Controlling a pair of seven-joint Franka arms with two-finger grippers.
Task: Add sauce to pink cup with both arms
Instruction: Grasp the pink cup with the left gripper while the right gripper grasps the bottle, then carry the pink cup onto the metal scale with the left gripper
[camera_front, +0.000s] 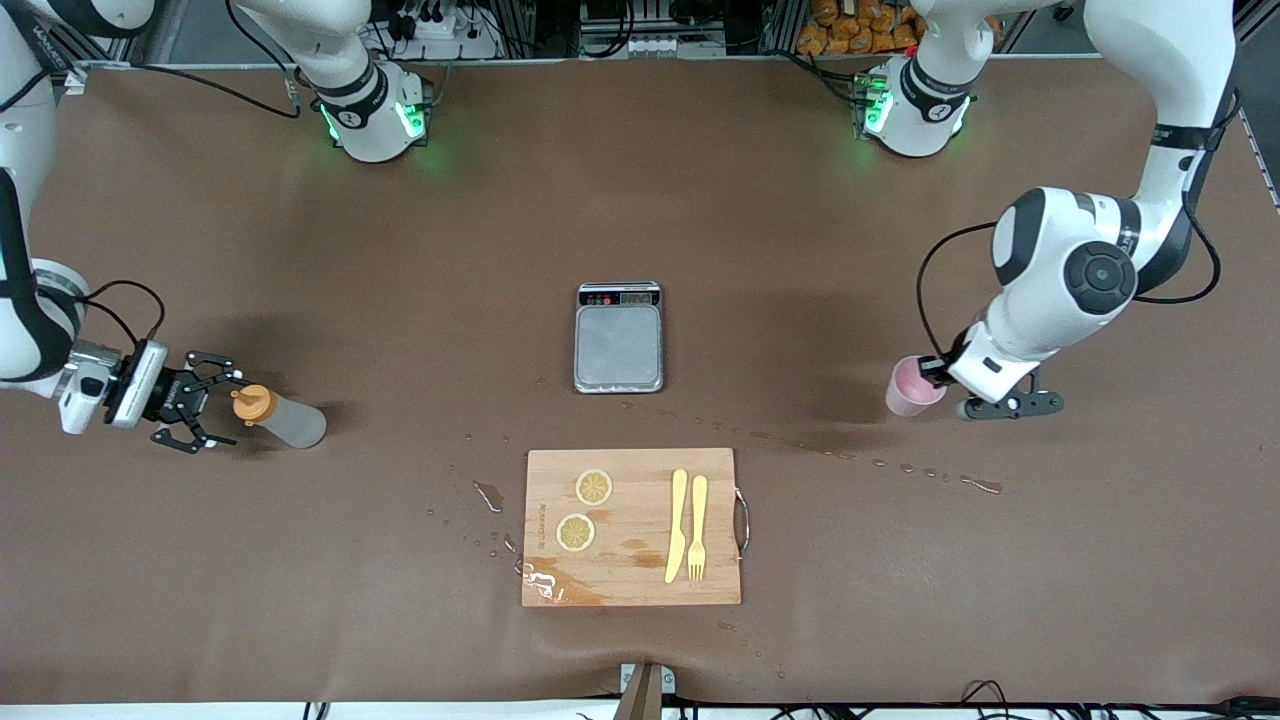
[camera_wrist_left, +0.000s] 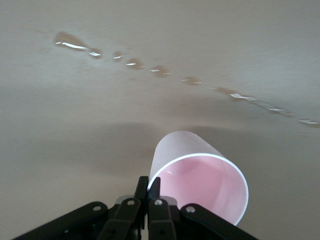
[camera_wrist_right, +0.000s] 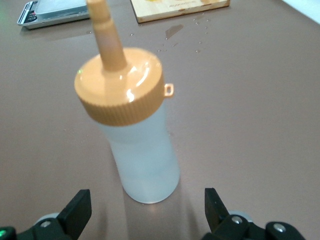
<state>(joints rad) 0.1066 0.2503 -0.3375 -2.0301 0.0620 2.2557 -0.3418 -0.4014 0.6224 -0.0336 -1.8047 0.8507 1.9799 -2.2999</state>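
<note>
Nearest the front camera, a board (camera_front: 632, 527) carries two lemon slices (camera_front: 594, 487), a knife (camera_front: 677, 525) and a fork (camera_front: 697, 528); spilled drops (camera_front: 920, 470) trail across the table (camera_front: 400, 250) toward the left arm's end. Just farther from the camera, toward the right arm's end, the bottle (camera_front: 280, 413) stands upright on the table. The right gripper (camera_front: 205, 403) is level with it, fingers (camera_wrist_right: 75, 210) spread wide, still short of the body and not touching. Toward the left arm's end, the cup (camera_front: 912, 386) is held up off the table, and the left gripper (camera_wrist_left: 148, 189) has its fingers together, pinching the cup's rim wall. Farther still, at mid-table, lies the scale (camera_front: 619, 337).

Handling, as judged: the bottle's translucent wall is probably soft and smooth, so it should be taken around mid-body, below the orange cap (camera_wrist_right: 120, 85), with light pressure to avoid early squirting. The cup looks thin, light and easily tipped; a rim pinch may let it swing.
</note>
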